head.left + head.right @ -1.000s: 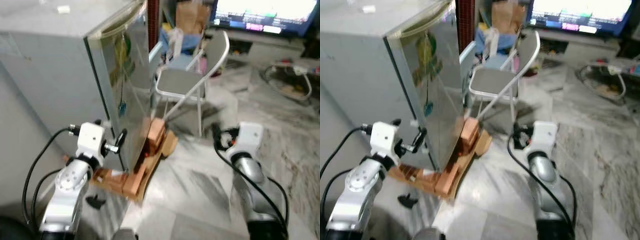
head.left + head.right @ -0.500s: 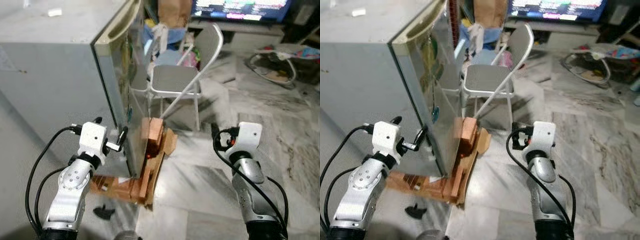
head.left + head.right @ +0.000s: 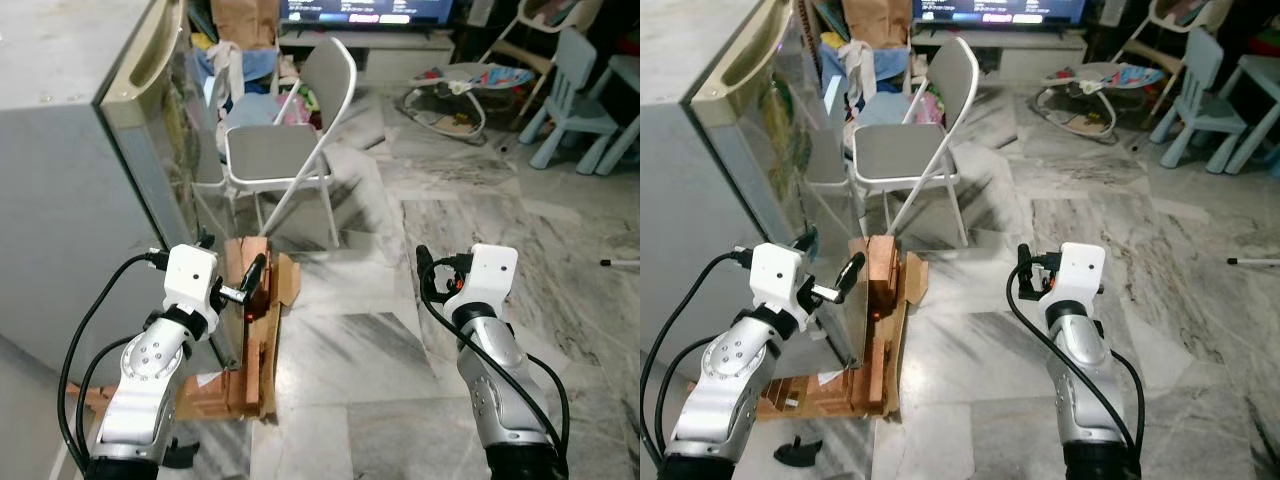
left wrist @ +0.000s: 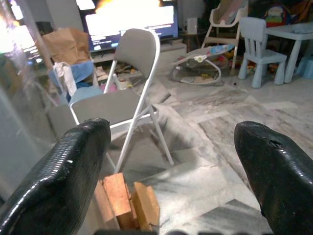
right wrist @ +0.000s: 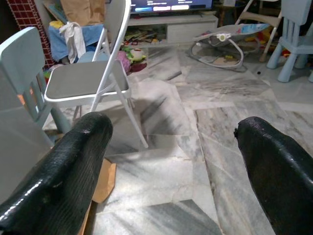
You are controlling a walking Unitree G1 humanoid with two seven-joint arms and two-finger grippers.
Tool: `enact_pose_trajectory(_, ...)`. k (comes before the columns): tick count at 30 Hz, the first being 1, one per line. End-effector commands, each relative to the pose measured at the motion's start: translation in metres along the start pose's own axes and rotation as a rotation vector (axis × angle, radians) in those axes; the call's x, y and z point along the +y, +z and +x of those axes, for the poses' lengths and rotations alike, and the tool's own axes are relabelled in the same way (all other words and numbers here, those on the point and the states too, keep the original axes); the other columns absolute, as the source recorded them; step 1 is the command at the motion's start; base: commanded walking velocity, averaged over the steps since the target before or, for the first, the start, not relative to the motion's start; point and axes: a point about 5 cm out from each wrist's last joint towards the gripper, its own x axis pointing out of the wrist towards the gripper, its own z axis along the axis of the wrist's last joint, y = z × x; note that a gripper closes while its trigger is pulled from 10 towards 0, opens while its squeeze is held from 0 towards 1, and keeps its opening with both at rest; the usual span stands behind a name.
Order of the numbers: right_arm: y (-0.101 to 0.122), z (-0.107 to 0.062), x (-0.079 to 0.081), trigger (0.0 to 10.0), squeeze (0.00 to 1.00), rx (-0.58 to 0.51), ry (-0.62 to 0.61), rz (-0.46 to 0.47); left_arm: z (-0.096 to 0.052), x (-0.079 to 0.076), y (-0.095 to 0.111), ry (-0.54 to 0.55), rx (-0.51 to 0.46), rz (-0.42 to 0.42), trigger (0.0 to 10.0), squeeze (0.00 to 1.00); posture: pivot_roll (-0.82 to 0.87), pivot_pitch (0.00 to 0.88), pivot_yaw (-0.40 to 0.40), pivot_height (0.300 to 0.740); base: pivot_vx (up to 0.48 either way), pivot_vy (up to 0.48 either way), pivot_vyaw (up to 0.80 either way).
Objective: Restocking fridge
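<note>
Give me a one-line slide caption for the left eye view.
Both open grippers, left and right, raised, the left one beside the fridge, facing a folding chair.

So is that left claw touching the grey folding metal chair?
Apart. In the left eye view the left claw sits beside the fridge, with wood blocks and cardboard before the grey folding metal chair.

view swung right, fridge (image 3: 70,190) further left

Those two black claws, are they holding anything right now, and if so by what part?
Nothing. The left gripper and the right gripper are both open with nothing held between their fingers, the left one beside the fridge.
</note>
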Motion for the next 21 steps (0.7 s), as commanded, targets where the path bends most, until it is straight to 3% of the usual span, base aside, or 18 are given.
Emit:
enact_pose_trajectory(1,0.005,0.001,0.0,10.0,0.0,-0.013,-0.001,0.001,0.001,0.001,0.001,0.006,-0.004,0.003,10.0,0.0,0.07,0.0,-0.018,0.74,0.307,0.0,0.0)
enact_pose_trajectory(9,0.004,0.0,0.001,10.0,0.0,-0.011,0.002,-0.006,-0.001,0.011,-0.002,0.132,0.007,-0.06,10.0,0.0,0.06,0.0,-0.018,0.74,0.092,0.0,0.0)
enact_pose_trajectory(13,0.005,-0.001,0.0,10.0,0.0,-0.009,0.005,-0.008,0.0,0.031,-0.003,0.309,0.011,-0.11,10.0,0.0,0.05,0.0,-0.019,0.74,0.0,0.0,0.0)
enact_pose_trajectory(19,0.006,-0.004,-0.002,10.0,0.0,-0.003,0.006,-0.01,0.002,0.033,-0.008,0.309,0.034,-0.133,10.0,0.0,0.05,0.0,-0.02,0.74,0.0,0.0,0.0)
enact_pose_trajectory(21,0.006,-0.005,-0.004,10.0,0.0,0.012,0.001,0.0,0.009,0.03,-0.008,0.28,0.035,-0.139,10.0,0.0,0.05,0.0,-0.026,0.74,0.0,0.0,0.0)
